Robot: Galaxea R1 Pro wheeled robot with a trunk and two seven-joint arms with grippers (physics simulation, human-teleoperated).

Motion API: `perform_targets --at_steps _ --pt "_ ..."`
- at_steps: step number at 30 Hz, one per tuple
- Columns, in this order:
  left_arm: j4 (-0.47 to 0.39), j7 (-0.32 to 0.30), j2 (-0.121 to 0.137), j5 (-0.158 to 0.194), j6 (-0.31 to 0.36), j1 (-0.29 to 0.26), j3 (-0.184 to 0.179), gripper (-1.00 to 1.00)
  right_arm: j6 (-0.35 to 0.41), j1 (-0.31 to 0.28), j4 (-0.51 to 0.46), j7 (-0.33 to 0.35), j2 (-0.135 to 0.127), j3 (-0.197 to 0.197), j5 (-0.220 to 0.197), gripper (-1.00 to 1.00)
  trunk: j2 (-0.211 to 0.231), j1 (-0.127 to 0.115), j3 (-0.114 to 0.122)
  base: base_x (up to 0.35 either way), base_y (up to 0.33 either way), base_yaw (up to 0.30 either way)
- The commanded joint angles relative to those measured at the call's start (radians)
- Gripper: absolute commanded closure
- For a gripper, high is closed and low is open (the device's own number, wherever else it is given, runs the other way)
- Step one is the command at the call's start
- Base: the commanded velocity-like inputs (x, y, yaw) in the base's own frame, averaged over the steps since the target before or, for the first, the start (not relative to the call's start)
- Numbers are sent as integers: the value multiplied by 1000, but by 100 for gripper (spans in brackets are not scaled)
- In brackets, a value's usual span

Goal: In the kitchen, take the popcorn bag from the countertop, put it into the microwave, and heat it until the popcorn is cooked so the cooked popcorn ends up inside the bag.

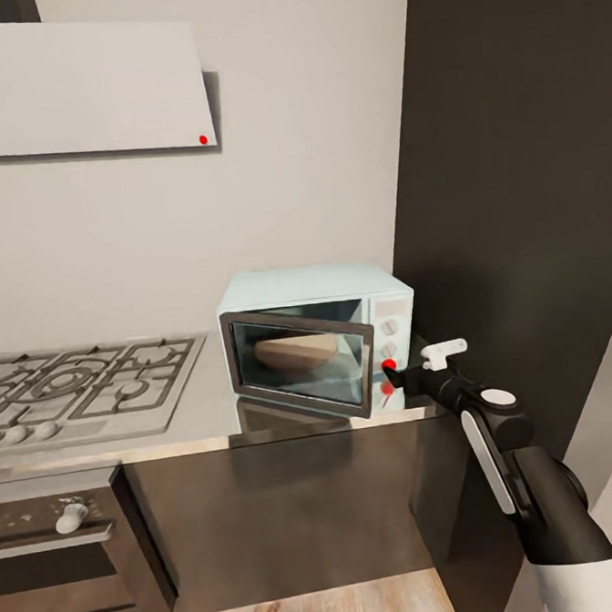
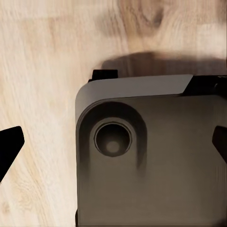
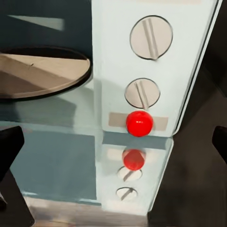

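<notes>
The pale blue microwave [image 1: 318, 342] stands on the steel countertop [image 1: 204, 413], hard against a tall dark cabinet. Through its dark glass door, which looks slightly ajar on the panel side, I see a tan rounded shape, seemingly the turntable, also visible in the right wrist view [image 3: 38, 71]. My right gripper [image 1: 390, 373] is open at the control panel, its fingers wide apart on either side of the red indicator light [image 3: 139, 123], below two round knobs [image 3: 142, 92]. My left gripper [image 2: 113, 146] hangs open over the robot's own base.
A gas hob [image 1: 83, 381] lies left of the microwave, with a dark built-in oven [image 1: 70, 516] below it. A hood [image 1: 81, 84] hangs above. The tall dark cabinet [image 1: 517, 191] walls off the right. Light wood floor [image 2: 42, 71] surrounds the grey robot base [image 2: 151, 156].
</notes>
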Motion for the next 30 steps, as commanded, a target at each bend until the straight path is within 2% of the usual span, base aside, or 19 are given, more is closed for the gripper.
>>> perform_targets --at_steps 1,4,10,16,22,26,28,30 --pt "1 -1 0 1 -2 -1 0 -100 5 -1 -1 14 -2 -9 -1 -100 -1 0 -1 304 0 0" --pt "1 -1 0 1 0 -1 0 -100 5 -1 -1 26 -3 -19 -1 -100 -1 0 -1 302 0 0" --pt "1 -1 -1 -2 -6 -1 -2 -100 5 0 -1 30 -3 -21 -3 -100 -1 0 -1 35 0 0" --pt "1 -1 -1 -3 -7 -1 -3 -100 5 -23 7 121 1 -20 -1 -100 -1 0 -1 1 0 0" --pt "0 -1 -1 -4 -7 -1 -3 -100 -7 -90 106 146 13 -9 -1 -100 -1 0 -1 0 0 0" --pt "0 -1 -1 -5 -8 -1 -3 -100 -45 -129 195 148 18 -3 -1 -100 -1 0 -1 0 0 0" --pt "0 -1 -1 -4 -8 -1 -3 -100 -50 -133 209 159 35 19 -1 -100 -1 0 -1 0 0 0" --pt "0 -1 -1 -5 -8 -1 -3 -100 -52 -134 211 175 41 37 -1 -100 -1 0 -1 0 0 0"
